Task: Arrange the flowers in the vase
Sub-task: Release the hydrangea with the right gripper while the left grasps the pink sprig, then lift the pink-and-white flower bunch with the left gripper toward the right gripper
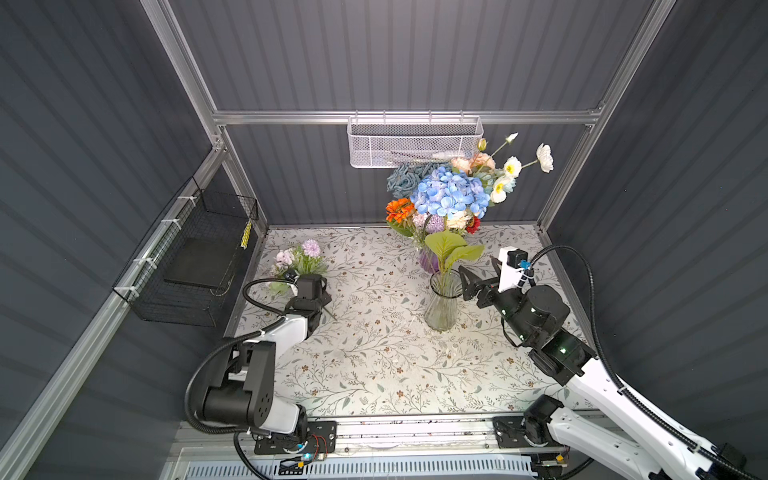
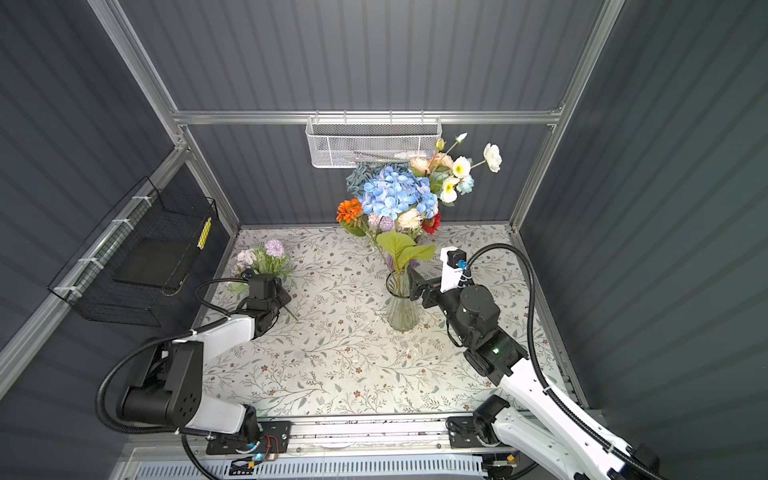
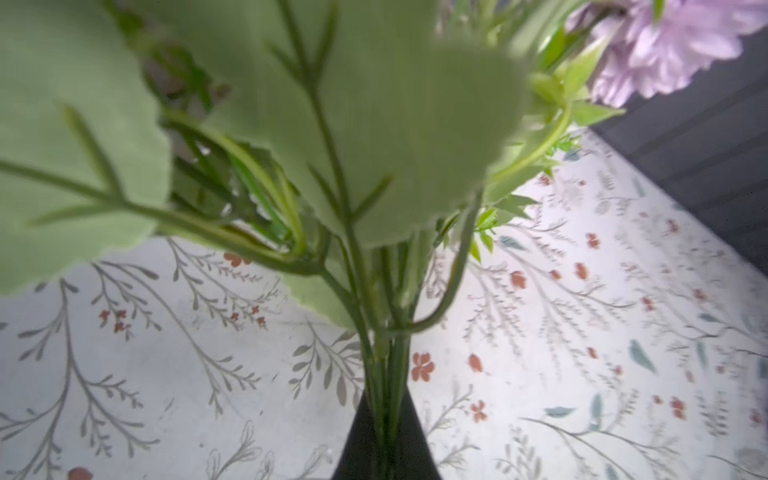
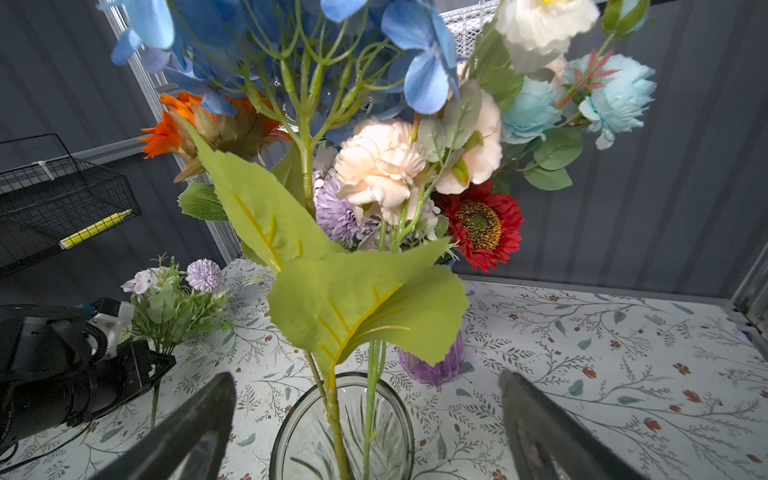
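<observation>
At left on table (image 1: 374, 374) in a top view, left gripper (image 1: 321, 302): was clamped shut on lilac bunch (image 1: 300, 258), stem ends toward clear vase (image 1: 442, 307), well apart to the right.
Left wrist, stems (image 3: 386, 365): ran straight out from closed jaws.
Right wrist, right gripper (image 4: 365, 378): stood wide, empty, just beside clear vase; the nearer arm.

Tally by kind

One clear ribbed glass vase (image 1: 441, 309), one purple ribbed glass vase (image 4: 432, 365); one white mesh wall basket (image 1: 415, 141), one black wire wall basket (image 1: 195, 266); one orange daisy-like bloom (image 1: 398, 210), one red dark-centred bloom (image 1: 473, 224), one bright blue hydrangea head (image 1: 451, 193), one small lilac-headed leafy bunch (image 1: 299, 257).
</observation>
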Available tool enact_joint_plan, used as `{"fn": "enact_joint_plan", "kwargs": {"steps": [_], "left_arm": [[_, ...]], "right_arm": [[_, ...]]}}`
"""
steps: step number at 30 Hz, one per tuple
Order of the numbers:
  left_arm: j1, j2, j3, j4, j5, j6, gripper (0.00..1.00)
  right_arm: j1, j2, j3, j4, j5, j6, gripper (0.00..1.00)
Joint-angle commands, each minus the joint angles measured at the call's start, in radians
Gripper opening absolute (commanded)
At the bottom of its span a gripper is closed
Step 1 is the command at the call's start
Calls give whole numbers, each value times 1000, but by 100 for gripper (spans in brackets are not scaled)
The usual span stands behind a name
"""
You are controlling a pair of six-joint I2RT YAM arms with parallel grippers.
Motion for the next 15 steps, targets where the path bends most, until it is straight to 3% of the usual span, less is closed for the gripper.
{"fn": "enact_joint_plan", "kwargs": {"steps": [1,10,15], "left_arm": [[-23,-94,44,-27,27,72,0],[-202,-327,122,21,-1,234,0],[-225,-399,130,117,153,252,0]], "right_arm": [[-2,-1,32,33,-26,14,99],[-1,13,54,51,-191,32,99],[-1,33,75,51,-330,41,99]]}}
